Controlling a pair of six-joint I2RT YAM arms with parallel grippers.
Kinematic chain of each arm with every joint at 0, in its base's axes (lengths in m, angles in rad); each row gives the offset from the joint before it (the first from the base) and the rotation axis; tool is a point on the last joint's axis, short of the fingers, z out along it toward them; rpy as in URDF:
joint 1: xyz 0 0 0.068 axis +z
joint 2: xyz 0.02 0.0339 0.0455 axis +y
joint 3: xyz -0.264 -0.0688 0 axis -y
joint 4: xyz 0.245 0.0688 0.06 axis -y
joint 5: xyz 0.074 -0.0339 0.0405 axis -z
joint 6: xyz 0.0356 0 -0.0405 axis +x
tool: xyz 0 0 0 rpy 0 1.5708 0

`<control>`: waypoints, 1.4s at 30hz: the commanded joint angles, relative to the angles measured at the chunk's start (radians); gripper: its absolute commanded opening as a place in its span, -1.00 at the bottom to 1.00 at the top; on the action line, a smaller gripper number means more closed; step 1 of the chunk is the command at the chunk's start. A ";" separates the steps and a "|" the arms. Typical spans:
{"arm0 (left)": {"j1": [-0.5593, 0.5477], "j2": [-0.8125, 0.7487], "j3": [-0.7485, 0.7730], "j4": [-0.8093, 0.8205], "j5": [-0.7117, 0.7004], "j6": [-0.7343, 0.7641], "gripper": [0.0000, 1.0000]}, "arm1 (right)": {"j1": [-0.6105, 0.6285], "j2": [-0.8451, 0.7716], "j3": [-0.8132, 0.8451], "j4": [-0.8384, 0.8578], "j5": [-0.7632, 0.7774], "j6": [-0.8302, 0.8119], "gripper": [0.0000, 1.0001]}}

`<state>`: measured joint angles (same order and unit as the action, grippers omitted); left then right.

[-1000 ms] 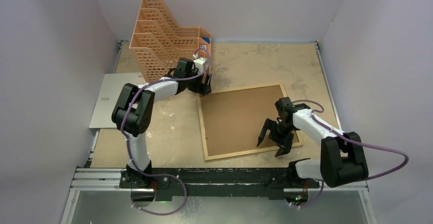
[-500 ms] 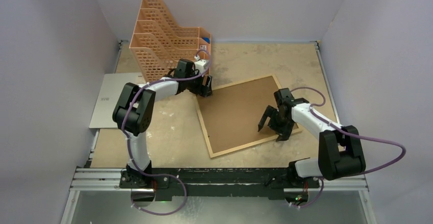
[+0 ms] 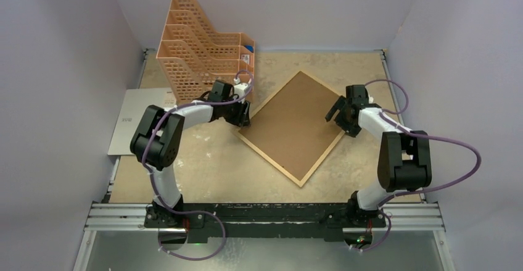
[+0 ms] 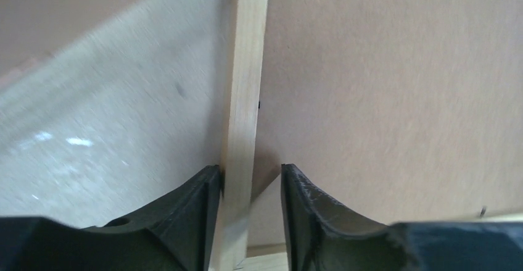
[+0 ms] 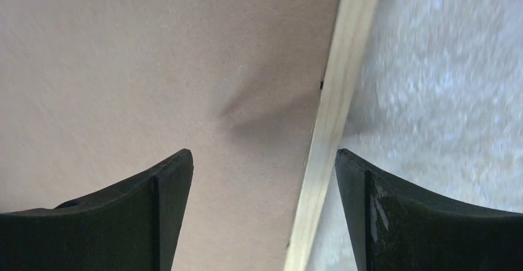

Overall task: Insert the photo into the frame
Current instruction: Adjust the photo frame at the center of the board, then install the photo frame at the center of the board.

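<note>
Robotics lab test cell, boxed in on three sides by plain pale panels (image 3: 61,67). Scuffed, worn desk (image 3: 370,73) with a left arm (image 3: 161,136) and right arm (image 3: 404,160) bolted to a metal rail (image 3: 117,215) at its near edge, purple cable (image 3: 478,158) trailing.

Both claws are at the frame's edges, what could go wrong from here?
The left claw straddles the thin rail of the frame off-centre, with one finger touching it; closing may shove the frame rather than grip it. That edge lies close to the orange organizer, so a shove could knock it.
</note>
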<state>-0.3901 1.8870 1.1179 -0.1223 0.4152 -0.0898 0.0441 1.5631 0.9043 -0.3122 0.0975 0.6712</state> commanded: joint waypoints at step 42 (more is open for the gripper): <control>-0.146 -0.014 -0.250 -0.098 -0.196 -0.198 -1.00 | 0.432 0.440 0.235 0.641 -0.868 0.012 -0.77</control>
<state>-0.5129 1.7561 0.9127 -0.1349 0.3851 -0.3229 0.4610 2.0006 1.1496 0.2653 -0.6701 0.7238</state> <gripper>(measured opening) 0.227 0.123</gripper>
